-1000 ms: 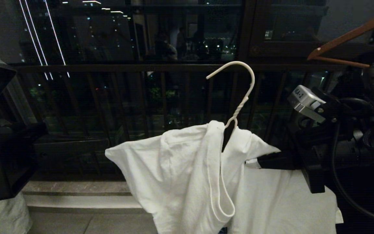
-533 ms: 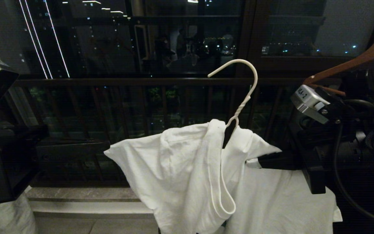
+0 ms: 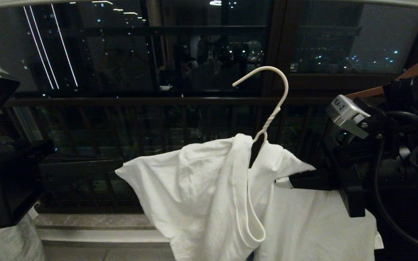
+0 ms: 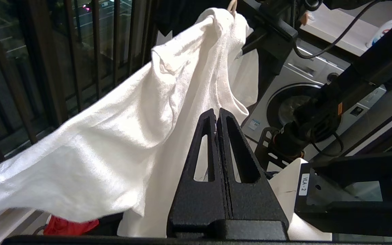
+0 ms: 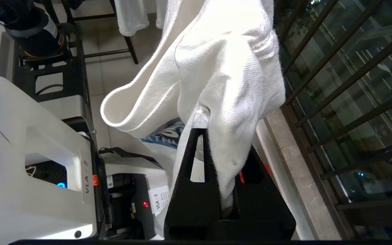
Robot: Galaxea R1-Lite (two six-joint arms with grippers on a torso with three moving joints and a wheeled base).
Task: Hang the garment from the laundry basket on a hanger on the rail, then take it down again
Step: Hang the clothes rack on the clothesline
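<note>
Gripping the garment (image 3: 194,188) by its right shoulder with the right tool (image 3: 281,182), jaws clamped tight on the cloth, probably with the wire arm of the hanger (image 3: 272,112) inside the fold. Held out at the garment's other shoulder, the left tool (image 4: 217,114), jaws pressed flat together; cannot tell whether a nip of cloth sits between them or only lies just beyond the tips. Draped unevenly over the hanger, collar sagging in a long loop down the front, hook free in the air and pointing up and to the left.

Shifted downward across the head view since a second ago: the whole background, with the balcony railing (image 3: 158,101) now lower in the picture and the brown wooden hanger (image 3: 412,70) lower too, yet hanger and garment in the same spot between the arms. Read as the robot rising with its load, not the load moving. Newly showing along the top edge, a pale strip (image 3: 394,3), likely the rail. Hook not yet up to it, so hanging still to come.

Readable: "VLA-2" on the robot's white body (image 4: 304,183) and on the small grey tag (image 3: 339,105) of the right wrist. On the blue chest print (image 5: 163,136), white letters only partly visible, perhaps "ATH"
</note>
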